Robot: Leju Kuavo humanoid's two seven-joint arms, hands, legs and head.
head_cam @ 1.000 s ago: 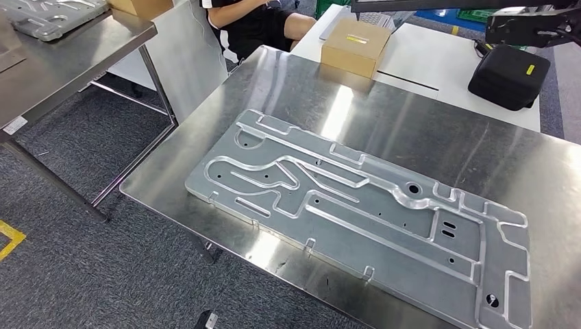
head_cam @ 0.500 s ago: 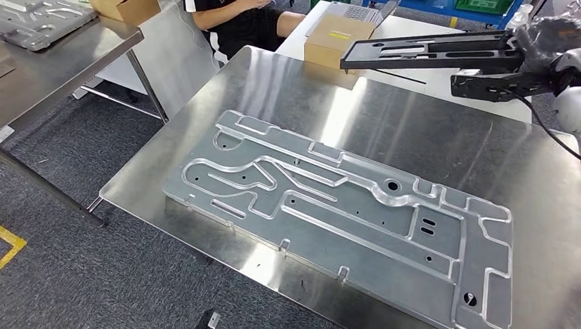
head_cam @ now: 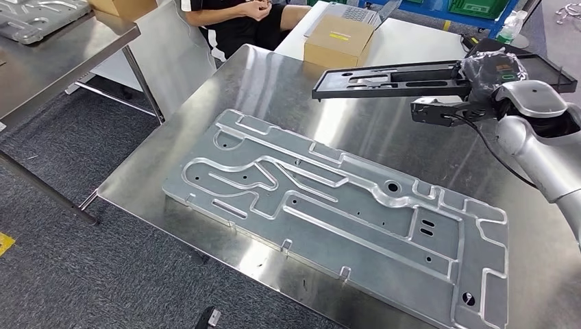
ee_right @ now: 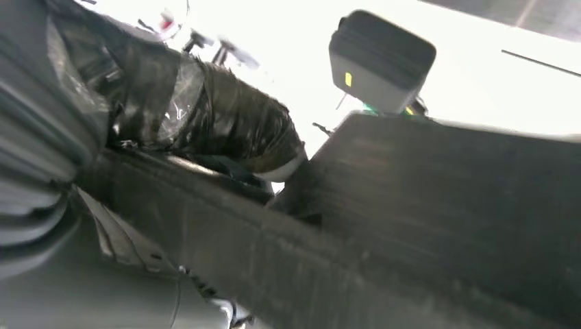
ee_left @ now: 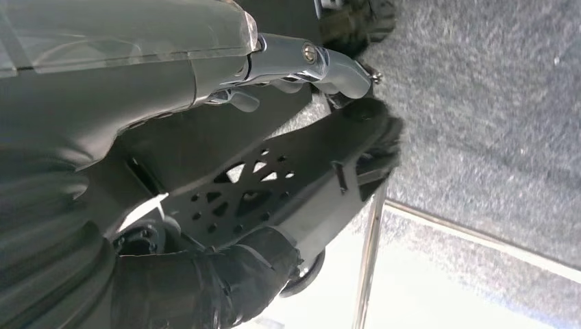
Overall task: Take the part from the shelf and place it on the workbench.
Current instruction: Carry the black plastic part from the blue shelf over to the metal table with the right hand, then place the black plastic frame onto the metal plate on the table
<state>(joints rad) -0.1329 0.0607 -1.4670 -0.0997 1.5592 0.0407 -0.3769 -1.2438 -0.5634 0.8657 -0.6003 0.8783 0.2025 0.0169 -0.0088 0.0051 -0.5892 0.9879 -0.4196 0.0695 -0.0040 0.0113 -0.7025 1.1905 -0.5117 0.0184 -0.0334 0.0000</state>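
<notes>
Above workbench (head_cam: 205, 130) | right robot hand (head_cam: 488, 68) holds black part (head_cam: 390, 77) | box (head_cam: 339, 39) label unreadable

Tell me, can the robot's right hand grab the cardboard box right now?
Probably not. The right hand already holds the long black part, so it is busy, and the cardboard box sits on the white table past the workbench.

Plate (head_cam: 342, 212) lies flat on desk (head_cam: 274, 89), filling most of it, long axis running from left-far to right-near. Part (head_cam: 397, 77) held above desk's far right area by right hand (head_cam: 490, 72), clear of plate. Box (head_cam: 339, 38) on second desk (head_cam: 411, 44) behind. Person (head_cam: 233, 17) seated beyond far edge. Third desk (head_cam: 62, 62) at far left, carrying another plate (head_cam: 34, 15).
</notes>
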